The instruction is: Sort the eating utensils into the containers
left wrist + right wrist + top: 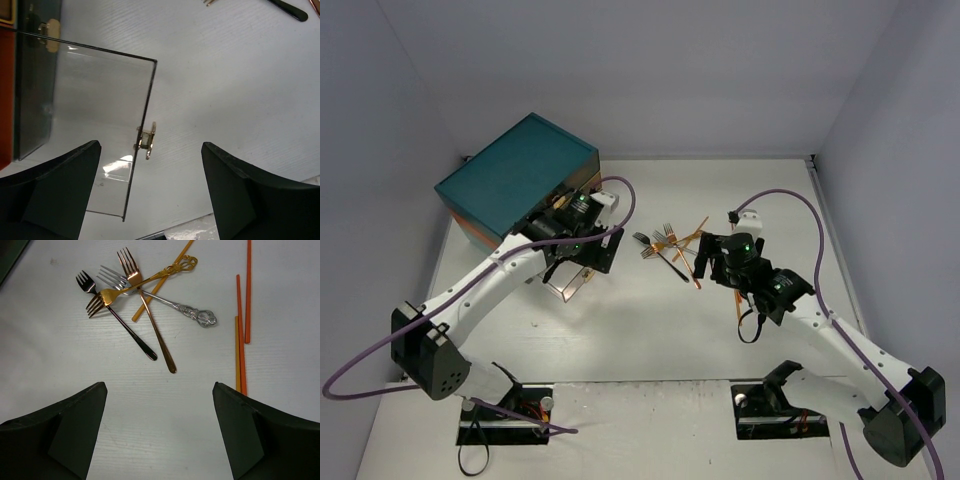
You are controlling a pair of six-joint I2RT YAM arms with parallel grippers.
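The forks lie crossed in a small pile (660,245) at mid-table. In the right wrist view they are a black fork (118,320), a silver fork (165,302), a copper fork (152,322) and a gold fork (137,284). Orange chopsticks (241,340) lie to their right, and another chopstick (160,282) lies under the pile. My right gripper (159,386) hangs open just short of the fork handles, holding nothing. The teal chest (518,175) stands at the back left with a clear drawer (100,115) pulled out. My left gripper (150,146) is open above the drawer's gold knob (147,140).
Grey walls close in the white table on three sides. The chest's orange edge (5,85) shows at the far left of the left wrist view. Purple cables (790,200) loop from both arms. The arm bases (505,415) sit at the near edge.
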